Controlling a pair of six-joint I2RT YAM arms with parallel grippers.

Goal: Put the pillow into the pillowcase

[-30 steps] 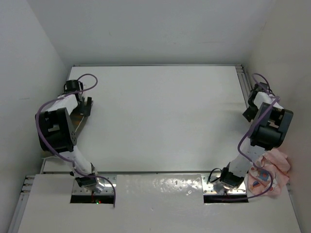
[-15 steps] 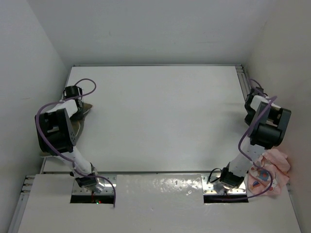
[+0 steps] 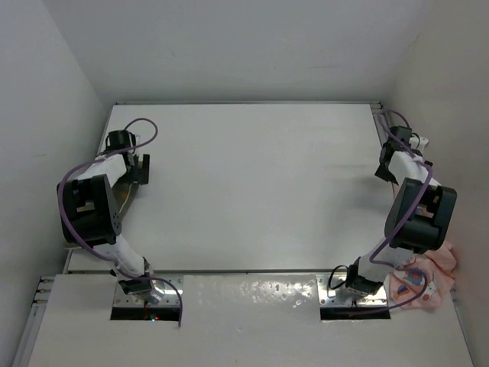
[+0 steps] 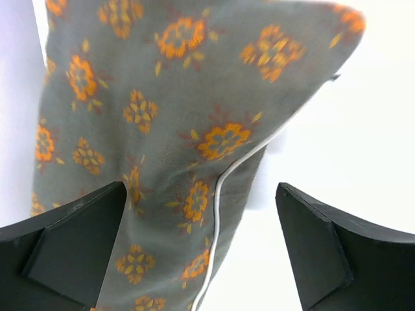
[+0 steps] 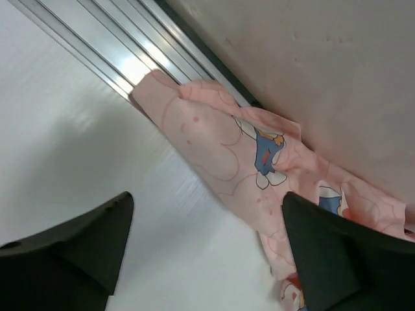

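The pillow (image 4: 162, 110), dark grey-brown with orange flowers and white piping, lies under my left gripper (image 4: 201, 259), which is open above its edge and holds nothing. In the top view only a sliver of the pillow (image 3: 126, 196) shows beside the left arm, at the table's left edge, with the left gripper (image 3: 137, 170) over it. The pink bunny-print pillowcase (image 5: 259, 162) lies crumpled by the right wall. In the top view the pillowcase (image 3: 428, 275) sits at the near right corner. My right gripper (image 5: 207, 253) is open and empty, just above the pillowcase's far end at the right edge (image 3: 384, 167).
An aluminium rail (image 5: 130, 58) runs along the table's right edge under the wall. White walls close in the table (image 3: 252, 183) on three sides. The arm bases stand on the near shelf (image 3: 244, 294).
The right arm has stretched toward the far right edge, covering slightly more of the pillowcase. The left gripper has shifted slightly over the pillow. Both grippers stay empty.
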